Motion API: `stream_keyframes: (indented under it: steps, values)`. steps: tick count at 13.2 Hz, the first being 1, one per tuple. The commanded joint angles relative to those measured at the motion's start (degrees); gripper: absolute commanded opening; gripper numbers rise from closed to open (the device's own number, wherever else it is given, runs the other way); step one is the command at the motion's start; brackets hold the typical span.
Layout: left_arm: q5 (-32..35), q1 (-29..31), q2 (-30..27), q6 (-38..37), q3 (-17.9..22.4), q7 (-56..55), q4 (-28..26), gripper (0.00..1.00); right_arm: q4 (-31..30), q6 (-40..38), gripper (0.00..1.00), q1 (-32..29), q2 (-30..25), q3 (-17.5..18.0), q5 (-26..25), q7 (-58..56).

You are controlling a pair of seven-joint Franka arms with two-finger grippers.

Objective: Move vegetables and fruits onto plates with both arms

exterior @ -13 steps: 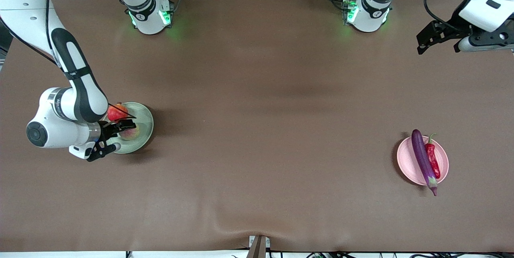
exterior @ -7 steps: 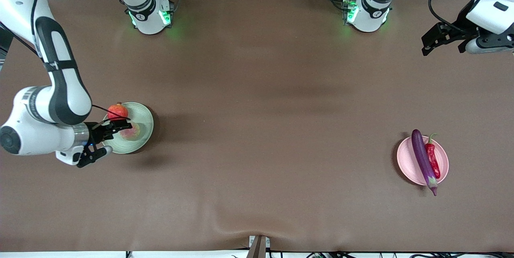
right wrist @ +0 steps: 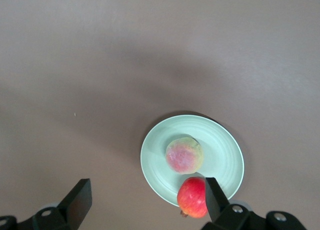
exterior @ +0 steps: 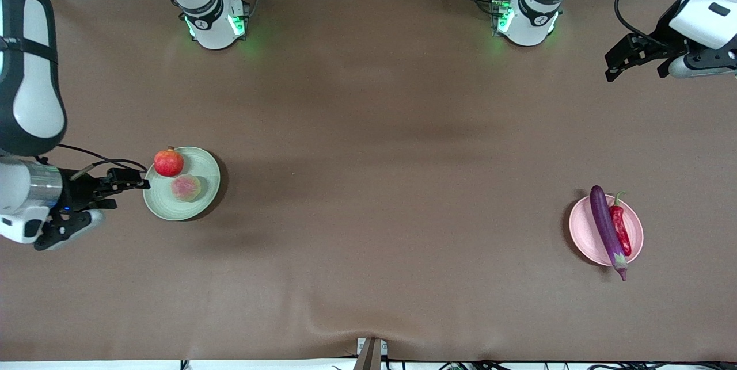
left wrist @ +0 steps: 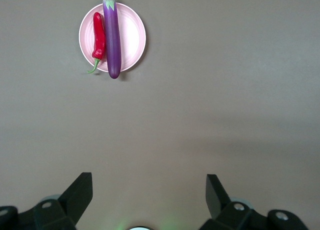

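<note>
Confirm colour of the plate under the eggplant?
Pale pink plate; clearest in the left wrist view, eggplant lying across it.

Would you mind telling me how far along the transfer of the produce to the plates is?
It looks finished. The pomegranate and the pink-and-green fruit sit on the green plate; the eggplant and the chili pepper lie on the pink plate, the eggplant's stem end overhanging the rim. Nothing is in hand: the right gripper is open beside the green plate, and the left gripper is open at its own end of the table. No produce is left off a plate.
</note>
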Motion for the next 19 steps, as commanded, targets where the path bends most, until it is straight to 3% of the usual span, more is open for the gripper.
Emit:
stream_keyframes:
  steps: [1,2,4,8,10,14,17,19]
  values:
    - [1.1,0.6,-0.6,0.4,-0.3,1.5,-0.4,1.0,0.0,-6.1,1.0,2.8,-4.3,-0.8,-0.6,13.5]
    - [1.1,0.6,-0.6,0.4,-0.4,1.5,-0.3,1.0,0.2,-8.2,1.0,5.3,-5.7,-2.7,-1.7,14.1]
    - [1.0,0.6,-0.6,0.3,-0.4,1.5,-0.3,1.0,0.2,-10.8,1.0,11.8,-10.8,-10.8,-2.8,14.4]
    - [0.8,0.6,-0.5,0.1,-0.4,1.7,-0.3,1.0,-1.9,-14.6,1.0,10.6,-20.9,-9.2,-1.6,20.7]
    - [0.8,0.6,-0.5,0.1,-0.4,1.8,-0.3,1.0,-8.8,-12.8,1.0,9.0,-27.0,-5.3,-3.5,24.1]
    - [0.6,0.6,-0.4,0.4,-0.4,1.8,-0.2,1.0,-24.0,-5.1,1.0,8.4,-37.3,-5.4,-5.6,19.4]
    - [0.4,0.6,-0.3,0.4,-0.4,2.2,-0.2,1.0,-23.1,-5.1,1.0,8.9,-37.1,-6.8,-5.5,14.8]
    - [0.4,0.5,0.3,0.4,-0.4,2.2,0.4,1.0,-16.1,-7.6,1.0,10.4,-32.9,-7.5,-6.3,14.9]
